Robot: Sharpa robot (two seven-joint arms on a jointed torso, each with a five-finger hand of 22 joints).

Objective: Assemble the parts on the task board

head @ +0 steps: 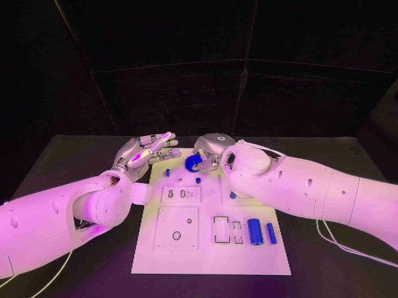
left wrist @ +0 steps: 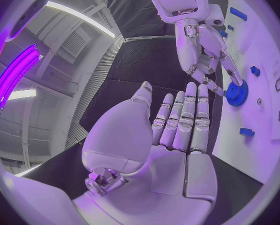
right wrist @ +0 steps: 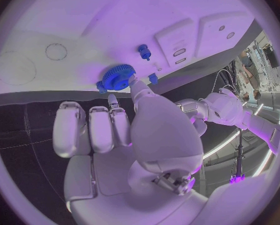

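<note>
We find, nearest the robot, the task board (head: 208, 248) carrying two blue cylinders (head: 254, 231), one thick and one thin, lying just beside two open rectangular slots (head: 221, 229). We note a raised plate with an oval hole (head: 176, 235), unfilled, and beyond it a smaller plate with two narrow slots (head: 180, 194), also unfilled. A small blue peg (head: 198, 180) stands farther in.

At the far edge the right hand (head: 212, 149) holds a blue gear (head: 194, 163) by its rim between thumb and fingertip, the gear at or just above the board; contact we cannot tell. The left hand (head: 145, 152) hangs beside the board's far left corner, fingers straight and spread, holding nothing.

We judge the gear placement to be the step in hand. The next move calls for aligning its bore over its post and pressing down squarely.
</note>
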